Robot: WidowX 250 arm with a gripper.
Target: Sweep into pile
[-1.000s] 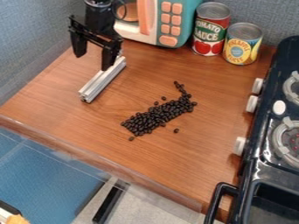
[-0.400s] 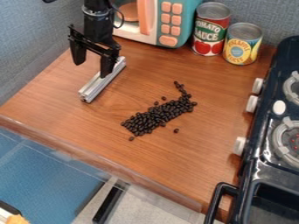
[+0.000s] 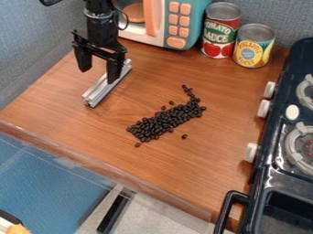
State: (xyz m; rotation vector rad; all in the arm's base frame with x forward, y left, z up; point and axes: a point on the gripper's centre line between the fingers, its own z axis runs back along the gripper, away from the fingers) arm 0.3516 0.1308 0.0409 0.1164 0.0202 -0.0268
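Note:
The gripper [image 3: 99, 74] hangs at the upper left with its two fingers spread wide apart, nothing between them. Its right finger overlaps the upper part of a silver metal bar [image 3: 104, 89]; whether they touch I cannot tell. The bar lies diagonally on the wooden counter, left of the beans. Dark beans [image 3: 160, 123] form an elongated diagonal heap mid-counter, a thin tail of them trailing up at its top right. Single beans lie apart, one [image 3: 184, 136] below the heap and another [image 3: 137, 145] by its lower left end.
A toy microwave [image 3: 177, 23] stands at the back, beside a red tomato can [image 3: 220, 29] and a yellow can [image 3: 254, 45]. Along the right side is a black toy stove [image 3: 287, 183] with white knobs. The wooden counter [image 3: 202, 169] ends at a front edge running diagonally.
Over the last second the gripper has come slightly down, its right finger now overlapping more of the bar. Bar and beans have stayed where they were.

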